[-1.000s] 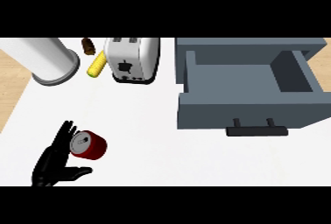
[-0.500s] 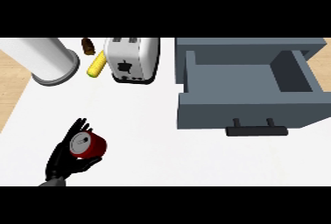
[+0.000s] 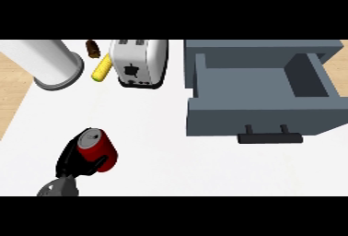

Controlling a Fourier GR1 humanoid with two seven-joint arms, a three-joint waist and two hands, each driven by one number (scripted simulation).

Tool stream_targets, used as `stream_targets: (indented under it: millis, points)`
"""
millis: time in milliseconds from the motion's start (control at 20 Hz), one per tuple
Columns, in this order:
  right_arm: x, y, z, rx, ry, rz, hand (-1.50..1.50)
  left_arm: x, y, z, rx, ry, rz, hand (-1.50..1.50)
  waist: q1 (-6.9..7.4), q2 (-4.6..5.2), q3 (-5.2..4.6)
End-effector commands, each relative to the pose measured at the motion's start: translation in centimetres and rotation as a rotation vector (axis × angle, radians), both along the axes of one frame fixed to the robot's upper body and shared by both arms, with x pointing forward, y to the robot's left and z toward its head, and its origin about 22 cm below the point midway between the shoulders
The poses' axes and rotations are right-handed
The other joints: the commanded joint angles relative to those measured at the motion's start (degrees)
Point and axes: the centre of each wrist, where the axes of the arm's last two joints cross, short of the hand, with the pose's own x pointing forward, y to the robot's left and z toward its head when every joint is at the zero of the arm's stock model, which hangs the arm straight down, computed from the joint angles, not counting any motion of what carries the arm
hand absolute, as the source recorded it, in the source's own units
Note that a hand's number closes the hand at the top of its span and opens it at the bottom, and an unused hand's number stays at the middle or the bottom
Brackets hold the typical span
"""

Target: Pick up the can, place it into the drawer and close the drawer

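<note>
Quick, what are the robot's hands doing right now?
Left hand: curled round the red can.
Right hand: not in view.

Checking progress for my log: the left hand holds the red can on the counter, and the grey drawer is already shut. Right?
Not quite. The head view shows the drawer pulled open, its inside bare. The rest stands: the left hand has its fingers round the red can.

A white counter top [image 3: 170, 152] fills most of the frame. A strip of light wooden floor [image 3: 12, 78] is seen along the left edge, widest at upper left.
</note>
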Motion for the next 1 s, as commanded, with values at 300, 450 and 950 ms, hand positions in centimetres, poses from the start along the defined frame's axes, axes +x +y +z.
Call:
stream_targets:
  millis: [300, 450, 950]
  points:
    - [0.6, 1.4, 0.5, 0.015, -0.020, -0.005, -1.50, 4.7, -6.0, 3.7, -0.040, -0.098, 0.130, 1.50, -0.17, 0.11, 0.01]
    - [0.1, 2.2, -0.1, 0.016, -0.012, -0.016, -1.50, 4.2, -4.8, 3.7, -0.028, -0.116, 0.187, 1.50, -0.23, 0.03, 0.03]
    - [-0.1, 1.4, 1.1, 0.010, -0.011, -0.023, -1.50, 7.7, -9.6, 14.6, 0.033, -0.244, 0.127, 1.50, 0.27, -0.11, 0.05]
